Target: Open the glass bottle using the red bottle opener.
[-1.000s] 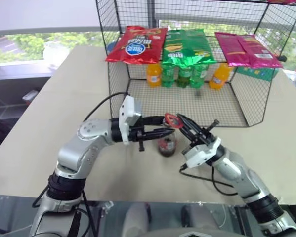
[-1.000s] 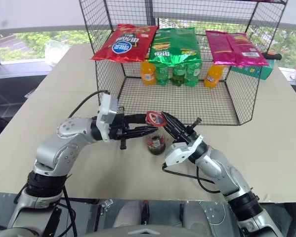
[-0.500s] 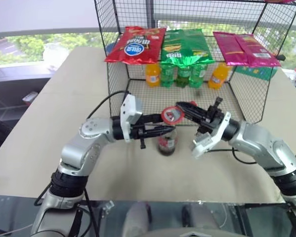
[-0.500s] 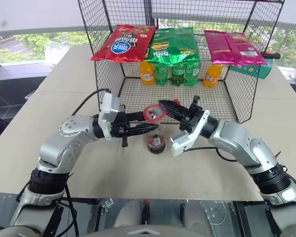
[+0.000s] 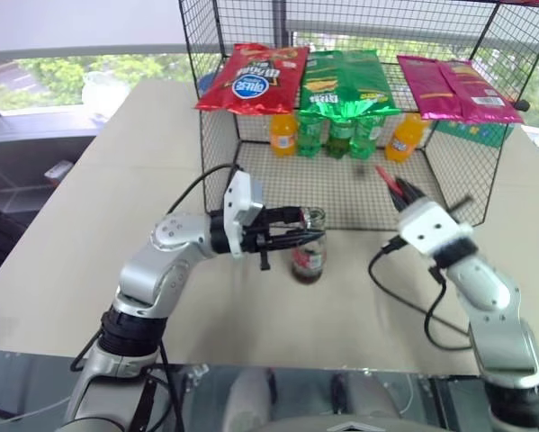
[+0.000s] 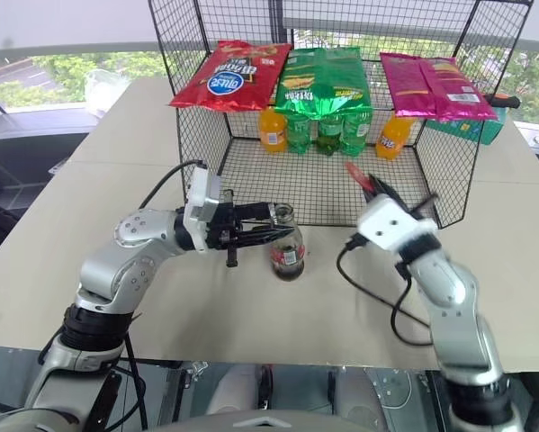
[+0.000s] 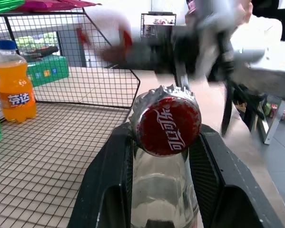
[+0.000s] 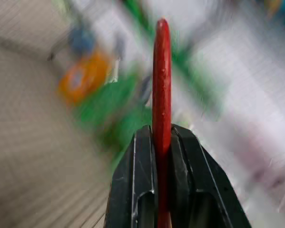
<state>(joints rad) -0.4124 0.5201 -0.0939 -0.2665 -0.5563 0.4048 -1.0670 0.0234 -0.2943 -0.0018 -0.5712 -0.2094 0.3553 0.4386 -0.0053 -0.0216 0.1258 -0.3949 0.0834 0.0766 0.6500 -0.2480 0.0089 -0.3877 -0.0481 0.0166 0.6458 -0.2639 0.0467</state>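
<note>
The glass bottle (image 5: 309,255) of dark cola stands on the table in front of the wire cage. My left gripper (image 5: 310,230) reaches in level from the left and is shut on its neck, one finger on each side (image 7: 109,180). The red crown cap (image 7: 168,124) sits tilted on the bottle's mouth, its printed face turned toward the left wrist camera. My right gripper (image 5: 402,193) is raised to the right of the bottle, well apart from it, shut on the red bottle opener (image 5: 384,176). The opener (image 8: 161,76) stands edge-on between the black fingers.
An open-fronted wire cage (image 5: 449,193) stands behind the bottle. Red (image 5: 249,79), green and pink snack bags lie on a shelf partway up it; orange (image 5: 283,133) and green soda bottles line its back. A black cable (image 5: 404,301) loops on the table by my right arm.
My right arm has swung away to the right and up, taking the opener's ring head off the bottle top. The left gripper has kept its hold on the neck.
</note>
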